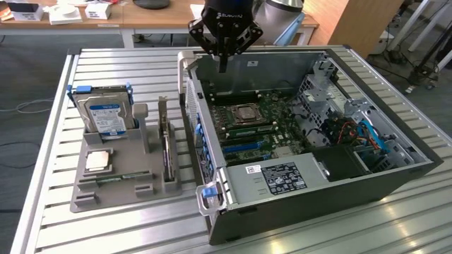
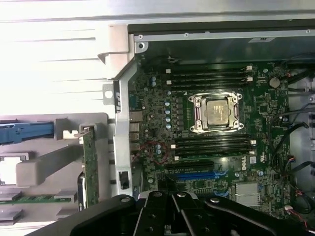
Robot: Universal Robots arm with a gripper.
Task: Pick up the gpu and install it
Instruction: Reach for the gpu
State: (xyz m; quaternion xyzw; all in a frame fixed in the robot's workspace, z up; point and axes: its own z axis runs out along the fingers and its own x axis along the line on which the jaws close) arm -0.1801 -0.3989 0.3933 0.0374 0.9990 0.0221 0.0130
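Note:
The gpu (image 1: 165, 138) stands on its long edge in a slot of the grey holder (image 1: 113, 188), to the exterior view's left of the open computer case (image 1: 310, 196). In the wrist view the gpu (image 2: 88, 164) appears edge-on, a thin green board with a silvery bracket at its end. My gripper (image 1: 222, 62) hangs above the case's back wall, well apart from the card, with its black fingers drawn together to a point and nothing between them. Its dark knuckles (image 2: 170, 221) hover over the motherboard (image 2: 206, 147).
The holder also carries a blue-labelled hard drive (image 1: 106, 115), a CPU (image 1: 99, 160) and a RAM stick (image 1: 121, 177). Inside the case lie the CPU socket (image 2: 216, 110), blue expansion slots (image 2: 194, 174) and a power supply (image 1: 279, 177). The metal table's edge (image 1: 42, 159) runs alongside the holder.

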